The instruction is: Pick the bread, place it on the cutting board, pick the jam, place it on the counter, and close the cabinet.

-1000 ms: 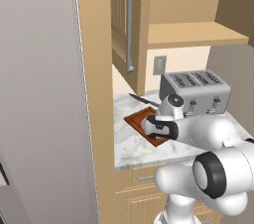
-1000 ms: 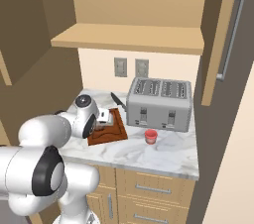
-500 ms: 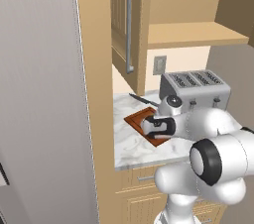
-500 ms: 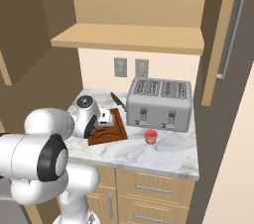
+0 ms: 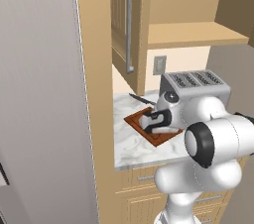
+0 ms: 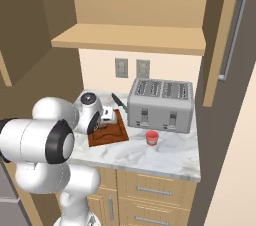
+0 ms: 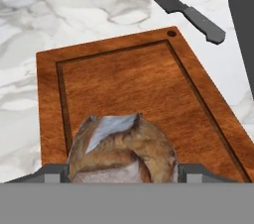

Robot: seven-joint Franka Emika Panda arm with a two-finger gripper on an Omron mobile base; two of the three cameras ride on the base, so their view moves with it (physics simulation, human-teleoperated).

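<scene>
The bread [image 7: 121, 148], a brownish crusty lump, fills the gap between my gripper's [image 7: 123, 172] two fingers, which press on its sides. It hangs low over the near part of the reddish-brown cutting board [image 7: 129, 79]; whether it touches the wood I cannot tell. My gripper [image 5: 154, 123] [image 6: 106, 117] is over the cutting board [image 5: 135, 119] [image 6: 111, 134] at the counter's left end. The red jam [image 6: 152, 137] stands on the marbled counter [image 6: 165, 157] in front of the toaster. The cabinet [image 5: 123, 25] door [image 6: 226, 35] stands open over an empty shelf.
A dark knife [image 7: 178, 5] [image 6: 119, 102] lies on the counter just behind the board. A silver toaster [image 6: 161, 104] [image 5: 194, 84] stands to the board's right. A tall panel [image 5: 94, 94] bounds the counter on the left.
My arm's elbow has swung farther from the cameras. The hand has shifted slightly over the board, with the bread still between its fingers.
</scene>
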